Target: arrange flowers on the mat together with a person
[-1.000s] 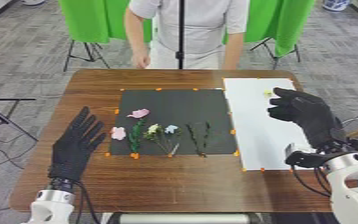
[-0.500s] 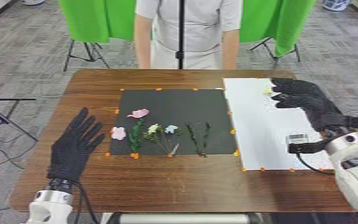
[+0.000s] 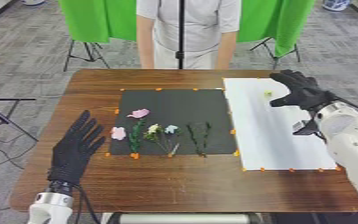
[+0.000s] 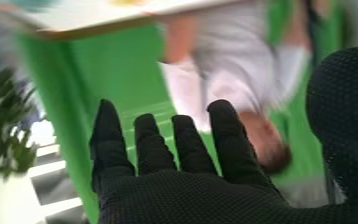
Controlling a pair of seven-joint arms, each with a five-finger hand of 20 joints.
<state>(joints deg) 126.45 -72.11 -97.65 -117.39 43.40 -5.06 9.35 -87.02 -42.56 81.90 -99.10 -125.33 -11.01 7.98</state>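
Right hand (image 3: 306, 95) spread wide, yellow flower (image 3: 268, 93) just beside it, on white paper (image 3: 269, 135)

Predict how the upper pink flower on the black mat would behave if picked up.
The upper pink flower is probably light, as its head looks small and petalled. It might droop, since the green stem below looks slim. Lying flat on the black mat, it seems unlikely to roll.
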